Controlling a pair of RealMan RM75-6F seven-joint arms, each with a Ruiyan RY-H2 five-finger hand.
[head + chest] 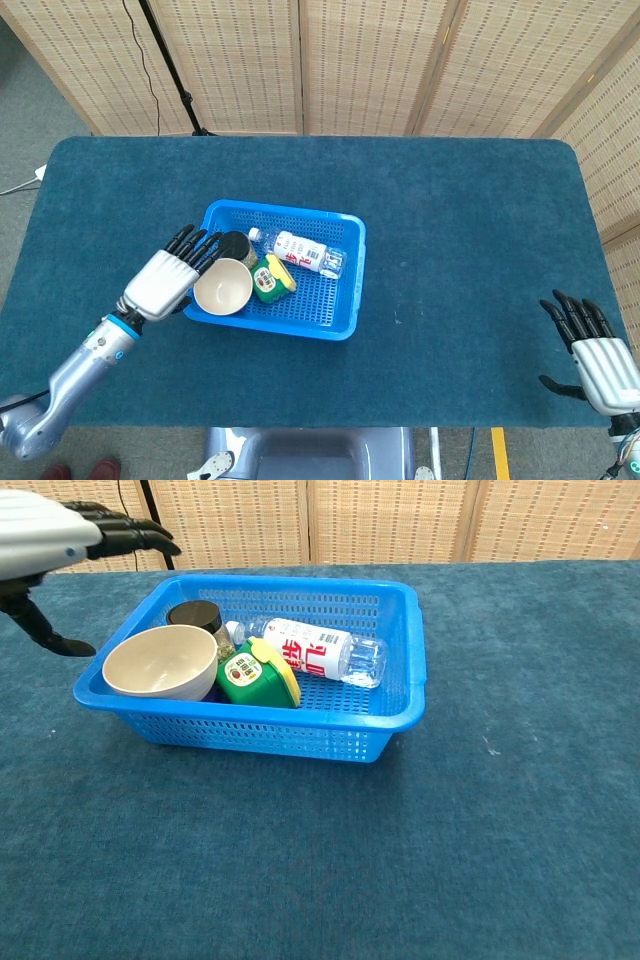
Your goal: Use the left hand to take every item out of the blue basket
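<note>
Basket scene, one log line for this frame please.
left hand: open, above basket left edge near bowl | right hand: open, idle | basket: bowl, jar, bottle, green container inside

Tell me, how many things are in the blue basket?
4. A cream bowl sits at the left end, a black-lidded jar behind it, a green container in the middle, and a plastic bottle lying towards the right. Something small could hide underneath.
</note>
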